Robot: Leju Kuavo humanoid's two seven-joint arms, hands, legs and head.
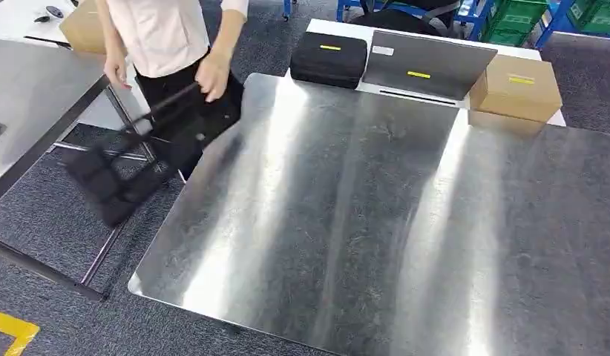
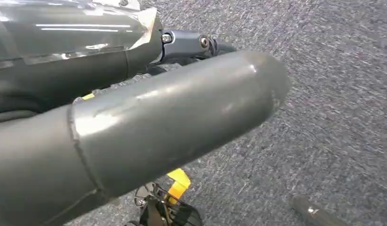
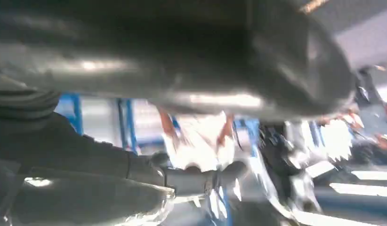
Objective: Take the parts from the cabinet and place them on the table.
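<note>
A black, frame-like part hangs blurred beside the far left corner of the shiny metal table, held by a person in a light top. The tabletop carries nothing on its near area. In the left wrist view my left hand hangs over grey carpet, its thick thumb and a dark finger apart with nothing between them. My right hand appears blurred in the right wrist view, thumb and fingers apart and holding nothing, with the person visible through the gap.
At the table's far edge lie a black case, a grey flat panel and a cardboard box. A second metal table stands to the left. Blue racks with green crates are at the back. Yellow tape marks the floor.
</note>
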